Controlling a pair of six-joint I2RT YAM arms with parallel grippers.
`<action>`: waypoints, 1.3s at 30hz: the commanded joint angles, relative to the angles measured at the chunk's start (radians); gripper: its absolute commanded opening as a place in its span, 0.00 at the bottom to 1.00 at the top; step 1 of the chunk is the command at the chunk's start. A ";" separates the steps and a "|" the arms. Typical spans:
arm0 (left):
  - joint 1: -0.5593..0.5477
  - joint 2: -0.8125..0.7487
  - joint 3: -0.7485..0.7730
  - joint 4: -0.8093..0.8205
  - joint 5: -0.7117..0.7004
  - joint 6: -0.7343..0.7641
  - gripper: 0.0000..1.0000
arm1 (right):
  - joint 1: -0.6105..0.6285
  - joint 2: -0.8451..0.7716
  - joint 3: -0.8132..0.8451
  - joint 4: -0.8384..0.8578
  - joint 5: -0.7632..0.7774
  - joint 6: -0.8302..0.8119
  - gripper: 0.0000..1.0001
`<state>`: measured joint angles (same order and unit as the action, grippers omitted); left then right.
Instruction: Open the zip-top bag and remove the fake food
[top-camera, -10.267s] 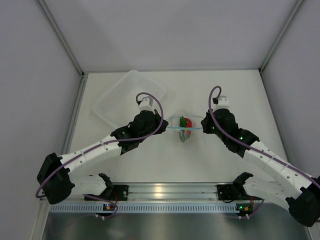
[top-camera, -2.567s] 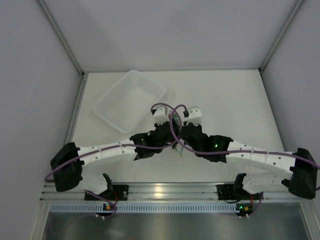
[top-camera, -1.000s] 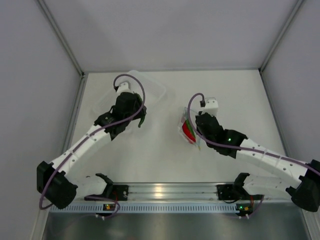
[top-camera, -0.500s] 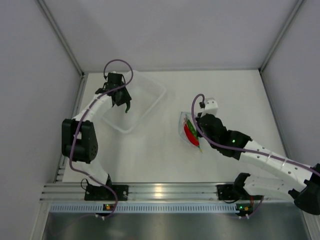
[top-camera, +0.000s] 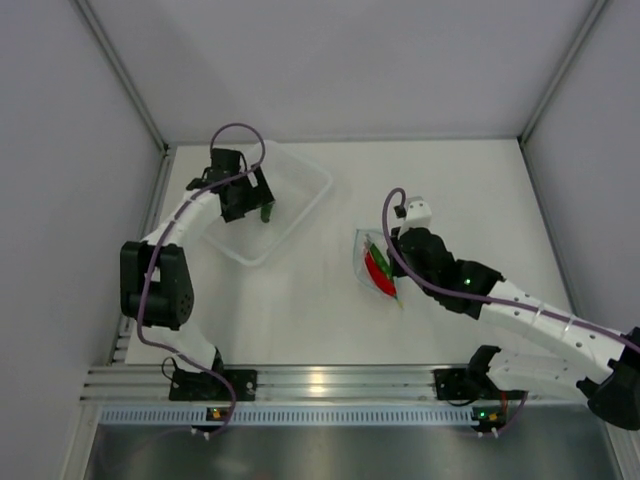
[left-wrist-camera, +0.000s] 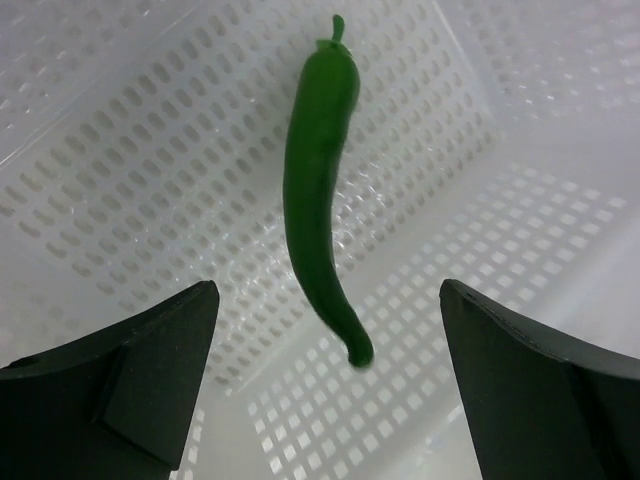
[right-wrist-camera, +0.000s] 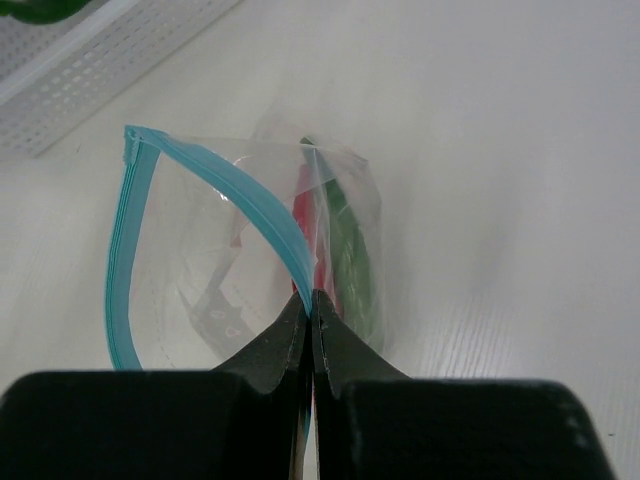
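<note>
My left gripper (top-camera: 255, 205) hangs open over the clear tub (top-camera: 300, 190). In the left wrist view one green chili (left-wrist-camera: 315, 200) shows between the wide-apart fingers (left-wrist-camera: 130, 370), touching neither, against the tub's perforated floor (left-wrist-camera: 130, 160); whether it rests there I cannot tell. In the top view this chili (top-camera: 266, 211) lies just beside the gripper. At centre right my right gripper (right-wrist-camera: 312, 310) is shut on the light blue zip strip (right-wrist-camera: 240, 195) of the zip-top bag (top-camera: 372, 262). The bag's mouth gapes open. Inside it are a red chili (right-wrist-camera: 305, 215) and a green chili (right-wrist-camera: 350, 260).
The tub stands at the back left, and its corner (right-wrist-camera: 90, 60) shows in the right wrist view. White walls close in the table on the left, back and right. The arms' mounting rail (top-camera: 320, 385) runs along the near edge.
The left gripper has opened over the tub and let go of the green chili. The right arm, still pinching the bag, has hardly moved.
</note>
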<state>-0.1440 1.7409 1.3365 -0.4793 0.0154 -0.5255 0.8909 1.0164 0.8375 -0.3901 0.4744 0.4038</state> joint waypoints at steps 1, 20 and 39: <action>-0.008 -0.184 -0.028 0.011 0.104 -0.031 0.98 | -0.014 -0.028 0.040 0.010 -0.031 0.055 0.00; -0.773 -0.560 -0.071 0.015 -0.255 -0.090 0.76 | -0.112 0.020 -0.037 0.195 -0.283 0.470 0.00; -0.892 -0.218 -0.108 0.186 -0.382 -0.237 0.01 | -0.106 0.045 -0.141 0.264 -0.243 0.498 0.00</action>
<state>-1.0538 1.5032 1.2369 -0.3588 -0.3355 -0.7334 0.7956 1.0832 0.7002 -0.1650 0.2157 0.9245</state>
